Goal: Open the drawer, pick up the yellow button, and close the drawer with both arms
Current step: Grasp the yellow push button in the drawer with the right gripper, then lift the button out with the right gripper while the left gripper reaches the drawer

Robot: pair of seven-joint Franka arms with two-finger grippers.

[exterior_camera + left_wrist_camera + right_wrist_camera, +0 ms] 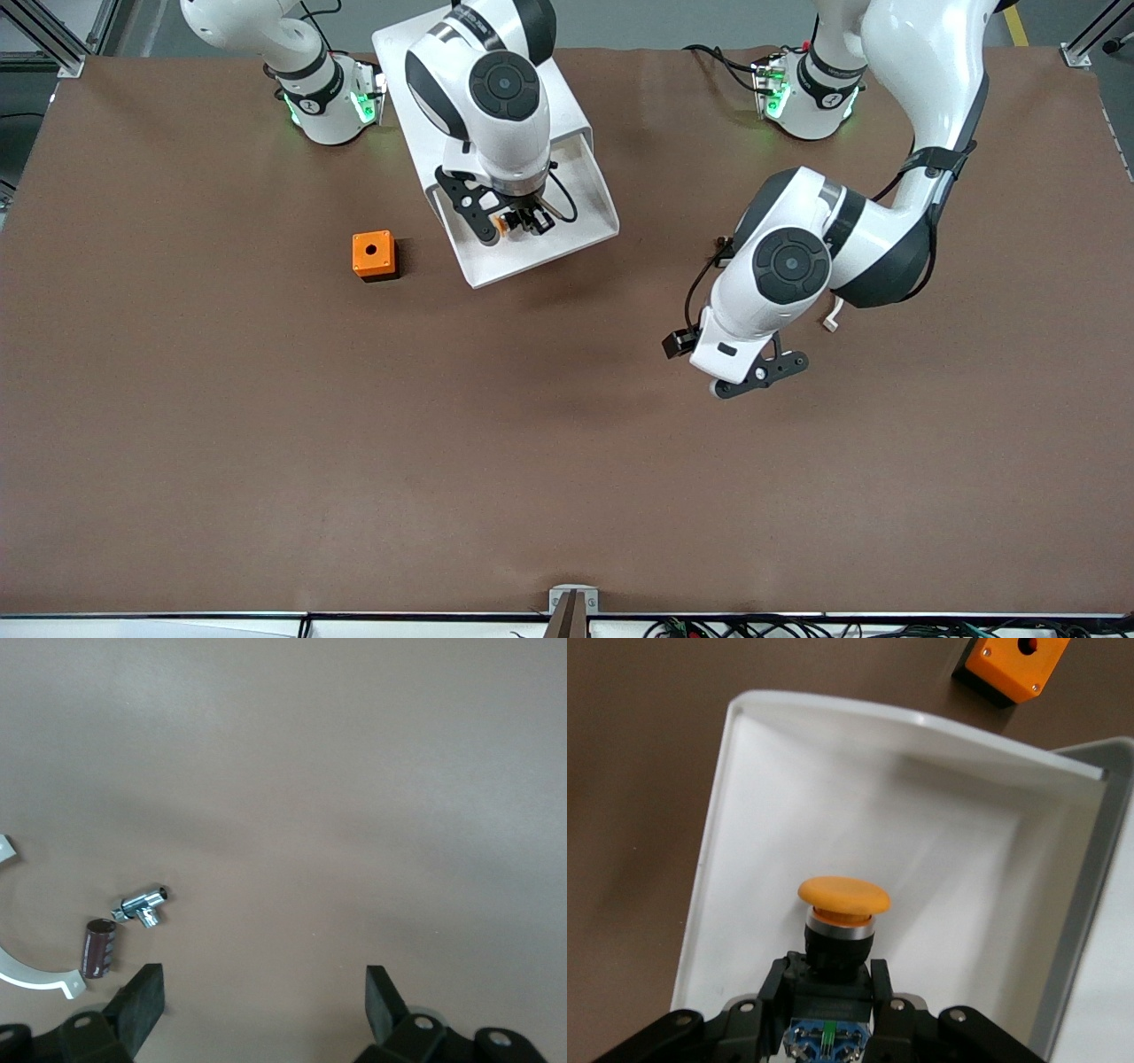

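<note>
drawer pulled out of cabinet toward front camera | button inside drawer, between right gripper fingers | cube on table beside drawer, toward right arm's end | left gripper over table, near small metal part and cylinder

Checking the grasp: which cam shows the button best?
Right wrist view: the button fills the middle, orange cap up, dark body pinched by the right hand in the open drawer. Front view shows only an orange speck. Left wrist view doesn't show it.
</note>
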